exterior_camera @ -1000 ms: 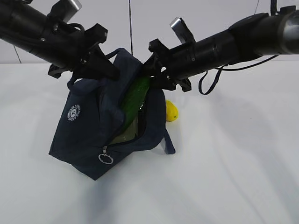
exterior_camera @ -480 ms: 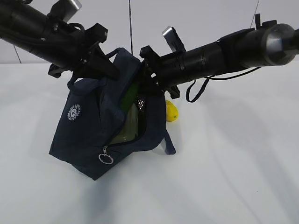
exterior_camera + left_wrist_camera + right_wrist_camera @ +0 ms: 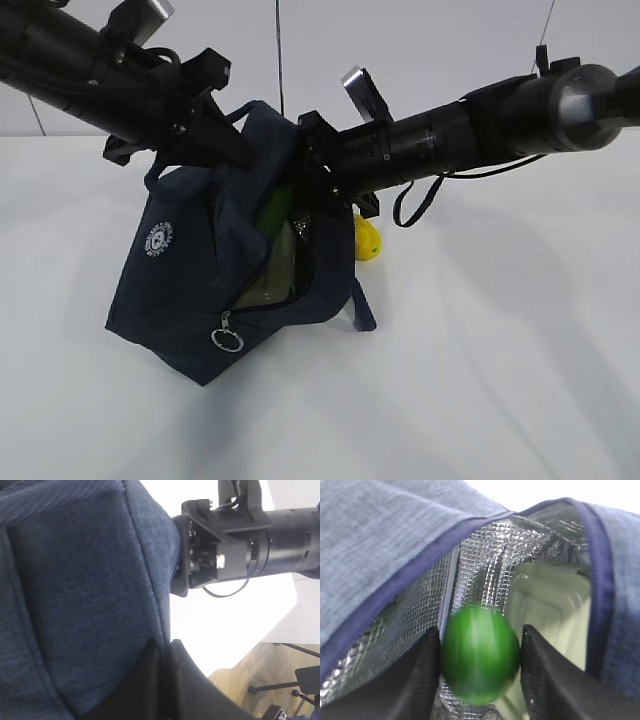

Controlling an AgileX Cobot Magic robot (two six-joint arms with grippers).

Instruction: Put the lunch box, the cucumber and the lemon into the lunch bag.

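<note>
Two of the three items are in or entering the lunch bag (image 3: 205,275), by the look of it: the lunch box (image 3: 555,605) shows pale green deep inside against the silver lining, and the cucumber (image 3: 480,660) sits right at the mouth, lower centre of the right wrist view, blurred, its rounded end between the two dark fingers (image 3: 547,675) of the right gripper (image 3: 480,672). Those jaws stand about cucumber-wide; whether they grip it or have just let go, I cannot tell. In the exterior view only a sliver of green (image 3: 272,208) peeks out of the opening, centre of frame, so I'd judge it nearly in. The left gripper (image 3: 215,135), upper left, is pinched tight on the bag's top fabric, holding the mouth up and open. Left to do: the lemon (image 3: 368,238), bright yellow, lies on the white table (image 3: 500,350) just right of the bag, centre frame, outside and untouched. So roughly two-thirds done, one fruit to go.
</note>
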